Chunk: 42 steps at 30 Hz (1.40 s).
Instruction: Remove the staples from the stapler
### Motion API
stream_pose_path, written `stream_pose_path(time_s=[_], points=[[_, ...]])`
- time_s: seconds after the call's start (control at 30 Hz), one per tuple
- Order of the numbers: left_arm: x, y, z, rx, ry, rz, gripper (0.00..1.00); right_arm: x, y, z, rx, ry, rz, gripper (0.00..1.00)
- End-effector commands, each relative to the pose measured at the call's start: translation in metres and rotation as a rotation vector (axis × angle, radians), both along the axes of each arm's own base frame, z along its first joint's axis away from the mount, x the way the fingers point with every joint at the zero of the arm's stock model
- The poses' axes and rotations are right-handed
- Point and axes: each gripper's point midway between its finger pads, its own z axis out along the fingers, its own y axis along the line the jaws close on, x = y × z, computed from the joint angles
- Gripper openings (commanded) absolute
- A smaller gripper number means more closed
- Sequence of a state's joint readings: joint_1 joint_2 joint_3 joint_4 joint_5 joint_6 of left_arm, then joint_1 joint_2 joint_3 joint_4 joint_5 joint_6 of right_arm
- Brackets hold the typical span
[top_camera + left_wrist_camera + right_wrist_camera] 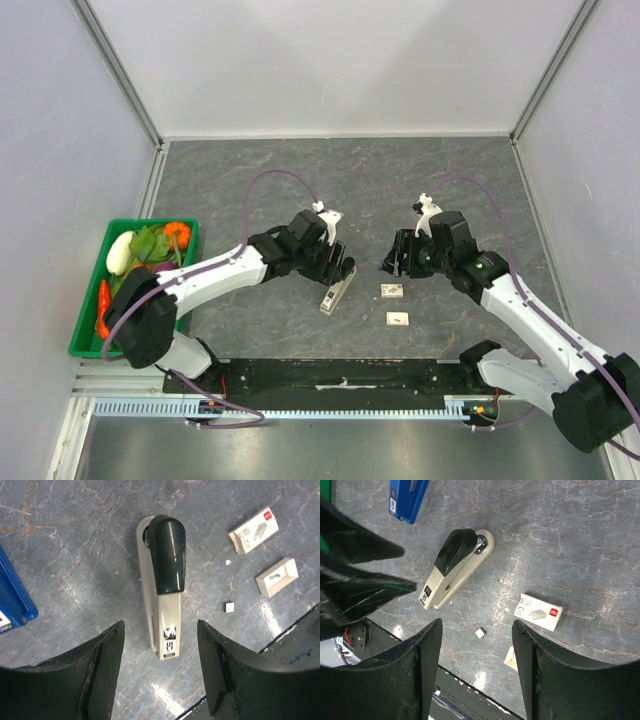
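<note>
A cream stapler (337,291) with a dark top lies closed on the grey table, also in the left wrist view (162,587) and the right wrist view (454,571). My left gripper (335,262) is open just above its labelled end, a finger on either side (160,630), not touching. My right gripper (396,262) is open and empty (477,626), hovering right of the stapler. A small block of staples (229,607) lies loose on the table (480,633).
A white staple box (392,291) and an open box tray (398,319) lie right of the stapler. A blue stapler (407,497) lies beyond it (12,605). A green basket (88,330) of vegetables stands at the left edge.
</note>
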<state>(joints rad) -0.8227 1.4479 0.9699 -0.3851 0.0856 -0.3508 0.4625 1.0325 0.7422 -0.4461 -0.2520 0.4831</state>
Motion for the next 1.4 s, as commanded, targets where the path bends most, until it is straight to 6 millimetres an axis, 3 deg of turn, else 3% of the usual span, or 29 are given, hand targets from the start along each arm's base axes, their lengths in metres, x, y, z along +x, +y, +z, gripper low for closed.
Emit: stream_pose_path(time_s=[0.0, 0.33, 0.57, 0.73, 0.87, 1.1, 1.17, 1.27, 1.37], points=[[0.033, -0.025, 0.016, -0.032, -0.112, 0.014, 0.67, -0.002, -0.006, 0.027, -0.016, -0.082, 0.012, 0.66], [0.049, -0.051, -0.002, -0.037, -0.114, -0.029, 0.82, -0.015, -0.006, 0.031, 0.003, -0.093, 0.056, 0.69], [0.052, -0.062, -0.023, -0.002, -0.106, -0.067, 0.83, -0.019, -0.007, 0.033, 0.005, -0.106, 0.071, 0.7], [0.053, -0.072, -0.034, 0.027, -0.109, -0.092, 0.77, -0.021, -0.008, 0.031, 0.0, -0.105, 0.074, 0.7], [0.056, -0.072, -0.042, 0.067, -0.123, -0.09, 0.66, -0.022, -0.011, 0.029, -0.014, -0.106, 0.074, 0.7], [0.065, -0.065, -0.043, 0.125, -0.164, -0.077, 0.3, -0.021, -0.01, 0.026, -0.019, -0.098, 0.077, 0.68], [0.068, -0.062, -0.041, 0.137, -0.176, -0.069, 0.02, -0.021, -0.01, 0.028, -0.017, -0.105, 0.076, 0.68], [0.071, -0.061, -0.027, 0.133, -0.215, -0.067, 0.02, -0.019, -0.01, 0.032, -0.019, -0.113, 0.074, 0.68], [0.073, -0.064, 0.005, 0.096, -0.263, -0.095, 0.02, -0.014, -0.009, 0.042, -0.016, -0.142, 0.077, 0.67]])
